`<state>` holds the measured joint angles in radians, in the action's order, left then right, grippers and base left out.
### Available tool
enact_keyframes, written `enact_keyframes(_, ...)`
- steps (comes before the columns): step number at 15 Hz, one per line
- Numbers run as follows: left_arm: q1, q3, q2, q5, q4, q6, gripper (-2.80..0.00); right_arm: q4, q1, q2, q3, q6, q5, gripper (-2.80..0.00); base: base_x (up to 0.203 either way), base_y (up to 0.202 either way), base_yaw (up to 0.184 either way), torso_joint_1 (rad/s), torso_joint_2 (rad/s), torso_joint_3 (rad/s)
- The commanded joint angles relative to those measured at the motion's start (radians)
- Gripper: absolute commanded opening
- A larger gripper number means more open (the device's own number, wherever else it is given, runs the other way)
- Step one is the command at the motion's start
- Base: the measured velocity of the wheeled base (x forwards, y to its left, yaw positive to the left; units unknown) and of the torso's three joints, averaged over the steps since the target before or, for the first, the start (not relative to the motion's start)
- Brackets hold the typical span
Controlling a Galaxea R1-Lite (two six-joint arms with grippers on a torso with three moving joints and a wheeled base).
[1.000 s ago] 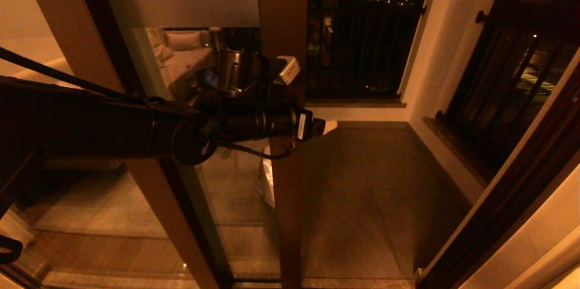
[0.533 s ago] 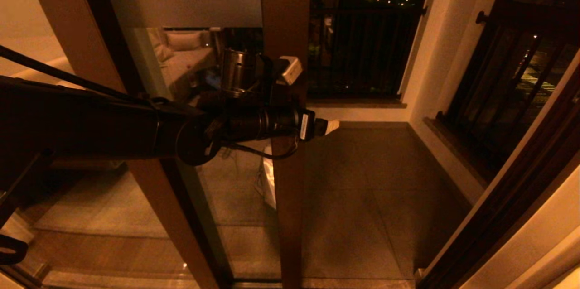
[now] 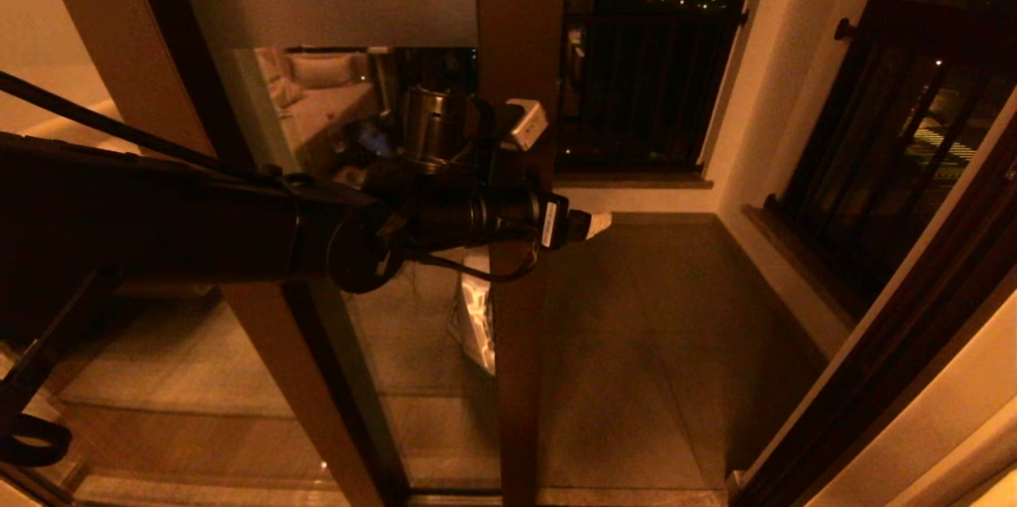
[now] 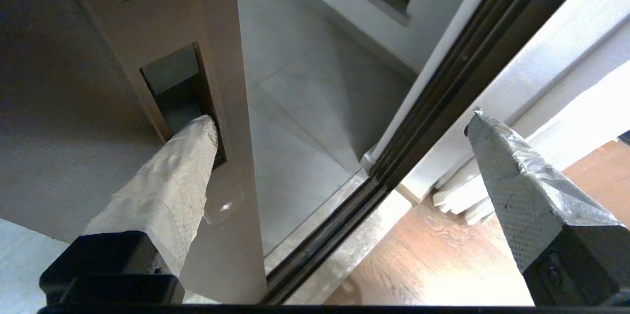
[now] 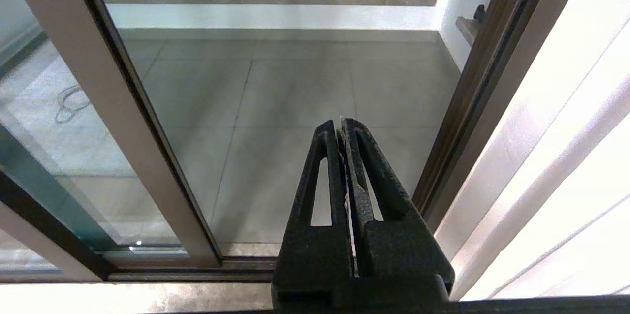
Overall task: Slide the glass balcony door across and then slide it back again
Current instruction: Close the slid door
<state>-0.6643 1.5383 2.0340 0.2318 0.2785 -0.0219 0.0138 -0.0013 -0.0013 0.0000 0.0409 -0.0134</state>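
The glass balcony door (image 3: 516, 54) is part-way across, left of the opening. The left gripper (image 4: 339, 122) is spread wide, one finger (image 4: 197, 141) hooked in the slot handle (image 4: 179, 92); it could be pulled free by a slip. The right gripper (image 5: 342, 129) is parked with its fingers pressed together.

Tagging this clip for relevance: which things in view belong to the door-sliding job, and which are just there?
In the job:
- tall glass balcony door with dark brown frame
- slot handle in its stile
- left gripper, open, one wrapped finger in the slot

Just there:
- black balcony railing
- white object behind the glass
- right gripper, shut, parked
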Motion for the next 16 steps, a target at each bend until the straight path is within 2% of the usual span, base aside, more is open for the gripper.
enact_keyframes(1, -0.007, 0.009, 0.004, -0.003, -0.005, -0.001, 0.0, 0.0, 0.0, 0.001, 0.0, 0.001, 0.0, -2.8, 0.0, 0.0, 0.0, 0.0, 0.0, 0.0)
enact_keyframes(6, -0.046, 0.083, 0.055, -0.009, -0.005, -0.001, 0.0, 0.0, 0.0, 0.001, 0.0, 0.001, 0.0, -2.8, 0.0, 0.0, 0.0, 0.0, 0.0, 0.0)
enact_keyframes(10, -0.058, 0.086, 0.055, -0.009, -0.005, -0.001, 0.0, 0.0, -0.001, 0.001, 0.0, 0.001, 0.0, -2.8, 0.0, 0.0, 0.0, 0.0, 0.0, 0.0)
enact_keyframes(13, -0.061, 0.073, 0.039, -0.02, -0.005, -0.001, 0.0, 0.0, 0.0, 0.001, 0.0, 0.001, 0.0, -2.8, 0.0, 0.0, 0.0, 0.0, 0.0, 0.0)
enact_keyframes(16, -0.07, -0.015, -0.04, -0.069, -0.004, -0.002, 0.0, 0.0, 0.0, 0.001, 0.0, 0.001, 0.0, -2.8, 0.0, 0.0, 0.0, 0.0, 0.0, 0.0)
